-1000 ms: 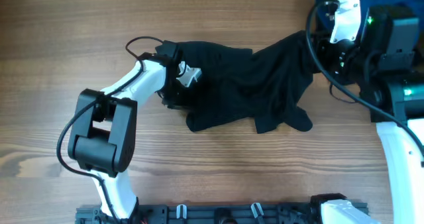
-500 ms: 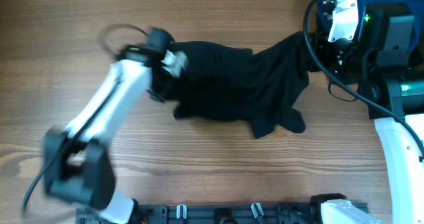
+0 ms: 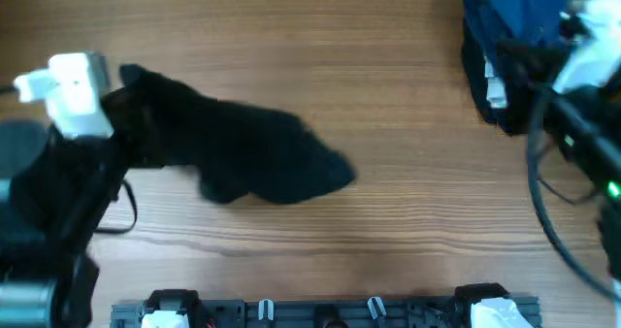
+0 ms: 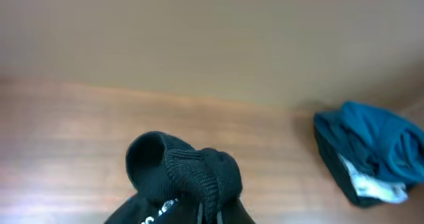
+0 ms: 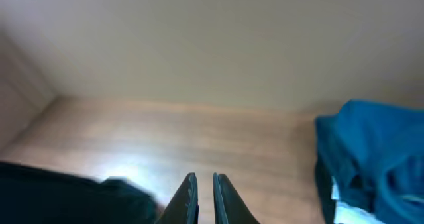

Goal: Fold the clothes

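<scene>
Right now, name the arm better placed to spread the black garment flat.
Left, I judge. The left gripper is shut on the black garment at the left side. The right gripper is shut, empty, over by the blue garment, far from the black one.

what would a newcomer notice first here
The black garment hangs in a dark bunch over the left half of the wooden table, one end gathered up at the left arm. In the overhead view's top right corner sits a bright blue garment. The right tool hangs shut and empty above bare wood.
</scene>
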`<state>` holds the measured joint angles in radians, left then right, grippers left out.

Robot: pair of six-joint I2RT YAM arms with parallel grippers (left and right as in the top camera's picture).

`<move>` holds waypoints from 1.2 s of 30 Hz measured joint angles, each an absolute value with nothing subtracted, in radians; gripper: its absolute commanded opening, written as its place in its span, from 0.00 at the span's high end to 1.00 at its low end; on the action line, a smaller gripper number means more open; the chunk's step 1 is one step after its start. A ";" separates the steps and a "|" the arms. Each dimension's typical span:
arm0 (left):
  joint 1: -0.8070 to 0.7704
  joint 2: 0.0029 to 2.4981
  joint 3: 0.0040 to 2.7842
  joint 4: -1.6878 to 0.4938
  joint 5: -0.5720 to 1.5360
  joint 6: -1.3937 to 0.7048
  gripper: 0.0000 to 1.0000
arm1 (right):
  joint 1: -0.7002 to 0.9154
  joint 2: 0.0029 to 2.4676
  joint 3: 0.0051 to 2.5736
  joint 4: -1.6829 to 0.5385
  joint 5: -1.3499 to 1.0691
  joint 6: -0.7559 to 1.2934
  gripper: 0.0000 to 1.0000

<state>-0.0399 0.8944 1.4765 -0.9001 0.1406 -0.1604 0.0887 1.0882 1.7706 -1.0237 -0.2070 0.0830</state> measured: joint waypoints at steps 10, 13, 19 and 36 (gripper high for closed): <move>-0.039 0.931 1.477 -0.889 0.128 -0.182 0.96 | 0.088 1.304 1.777 -1.304 -0.410 0.110 0.47; -0.039 0.972 1.477 -0.889 0.128 -0.183 0.96 | 0.120 1.456 1.750 -1.377 -0.449 -0.001 0.35; -0.039 1.024 1.477 -0.883 0.128 -0.183 0.96 | 0.279 1.704 1.548 -1.253 -0.463 -0.143 0.33; -0.038 1.116 1.477 -0.860 0.124 -0.182 0.96 | 0.689 1.902 1.317 -0.801 -0.209 -0.236 0.28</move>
